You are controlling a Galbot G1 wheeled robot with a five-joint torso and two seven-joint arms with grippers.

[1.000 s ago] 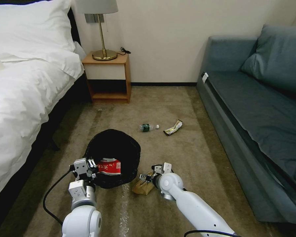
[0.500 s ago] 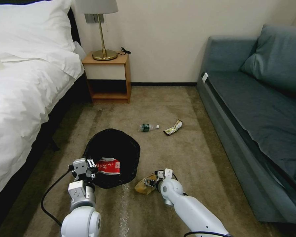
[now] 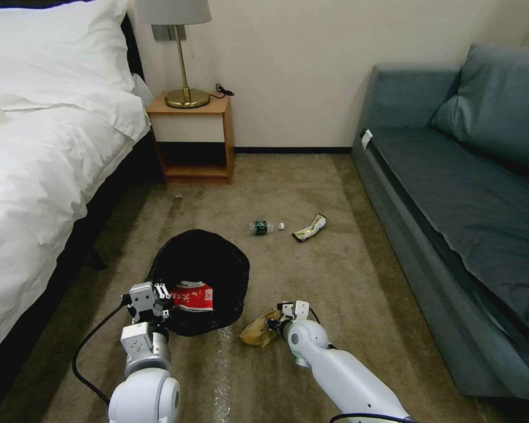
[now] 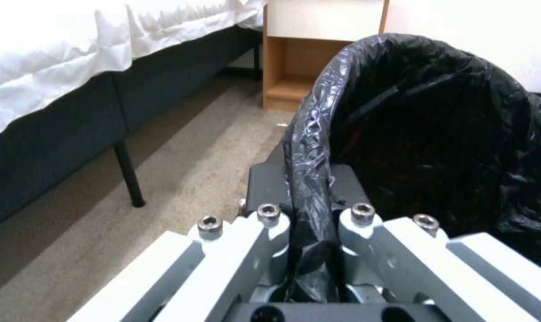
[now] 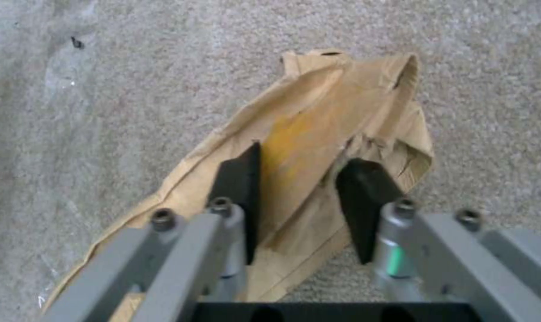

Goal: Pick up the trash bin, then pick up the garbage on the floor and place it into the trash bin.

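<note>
Pinching the bag-lined rim of the bin (image 3: 201, 276), the left gripper (image 3: 153, 295) holds it over the carpet (image 3: 347, 276), the carton (image 3: 192, 296) inside; the right gripper (image 5: 300, 197) straddles the paper bag (image 5: 318, 134) just beside the bin, fingers apart around a fold; bottle (image 3: 265, 227) and wrapper (image 3: 310, 227) lie farther off.

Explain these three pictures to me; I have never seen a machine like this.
This is a wheeled robot with two arms. One picture looks down from its head; the other two come from cameras on its wrists. The left hand is clamped on the rim of a small round bin lined with a black plastic bag; a crushed red-and-white carton lies inside. The right hand is open around a crumpled tan paper bag on the carpet. Farther off lie a small clear bottle with a green label and a crumpled wrapper.
</note>
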